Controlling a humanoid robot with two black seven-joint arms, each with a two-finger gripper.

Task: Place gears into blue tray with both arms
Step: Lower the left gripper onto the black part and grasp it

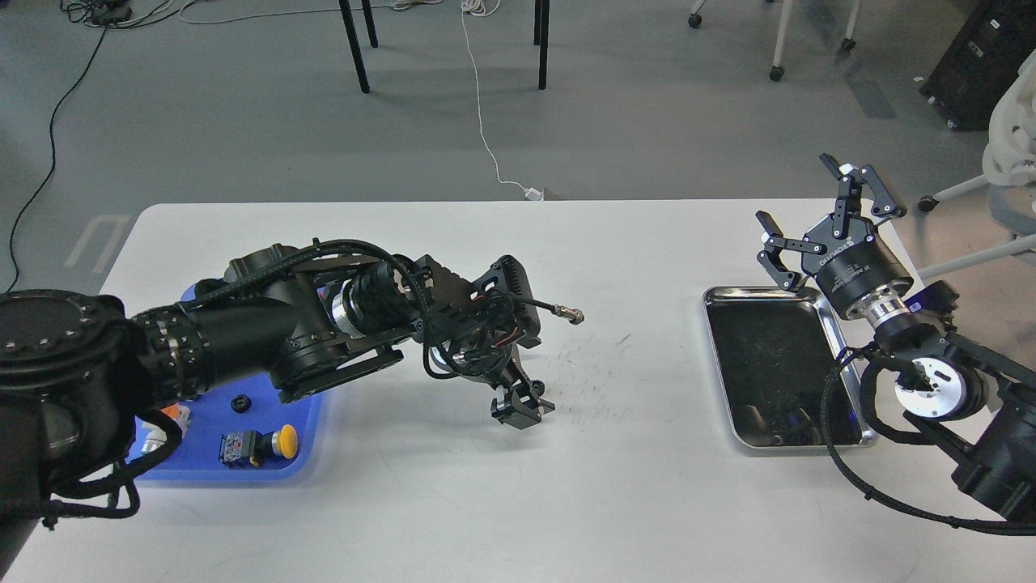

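One gear (239, 402) lies inside the blue tray (312, 421) at the left end of the white table (615, 486), beside a yellow-capped push-button switch (257, 446); another switch with an orange part (166, 427) sits at the tray's left, half hidden by the arm. Left arm (267, 332) reaches across over the tray; left gripper (522, 402) points down at bare tabletop right of the tray, fingers seen dark and bunched, so whether it is clenched or released cannot be told. Right gripper (817, 223) is raised over the far edge of the steel tray (830, 340), fingers spread wide, grasping nothing. Steel tray's dark interior holds dim shapes near its front, too unclear to name.
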